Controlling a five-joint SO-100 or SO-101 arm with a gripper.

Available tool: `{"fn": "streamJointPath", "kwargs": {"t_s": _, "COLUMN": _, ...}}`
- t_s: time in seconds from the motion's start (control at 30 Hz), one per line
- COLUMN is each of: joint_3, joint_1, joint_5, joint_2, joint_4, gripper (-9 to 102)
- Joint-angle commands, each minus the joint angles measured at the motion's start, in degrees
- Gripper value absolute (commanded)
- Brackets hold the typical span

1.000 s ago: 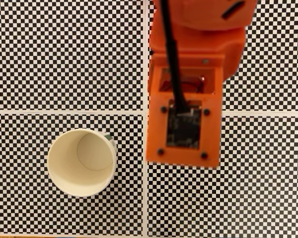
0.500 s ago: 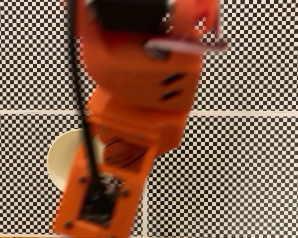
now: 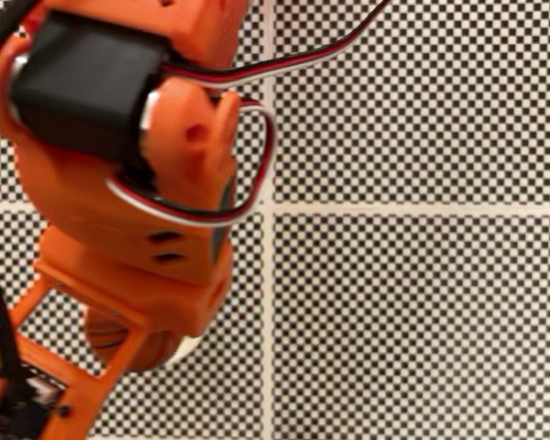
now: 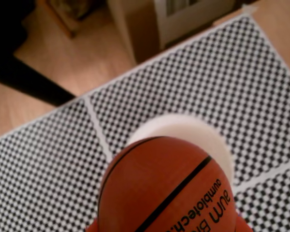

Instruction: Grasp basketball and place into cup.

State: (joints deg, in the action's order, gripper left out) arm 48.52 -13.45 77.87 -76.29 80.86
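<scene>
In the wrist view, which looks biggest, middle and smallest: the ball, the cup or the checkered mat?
1. Mat
2. Ball, though it sits nearest the camera, which inflates it
3. Cup, mostly hidden behind the ball

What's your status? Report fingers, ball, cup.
Basketball carried in the fingers, above the cup. Arm covers most of the cup in the fixed view. Nothing blocking the mouth.
</scene>
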Motion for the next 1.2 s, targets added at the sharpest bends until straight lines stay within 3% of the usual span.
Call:
{"fn": "streamJointPath", "kwargs": {"t_s": 0.0, "joint_3": -3.9, "joint_1": -1.6, "joint_5": 0.6, "joint_2": -0.4, "joint_4": 0.7, "gripper": 13}}
{"fn": "streamJointPath", "kwargs": {"t_s": 1.17, "joint_3": -11.2, "joint_1": -1.1, "joint_5": -1.7, "joint_2": 6.5, "joint_4": 3.3, "gripper": 15}}
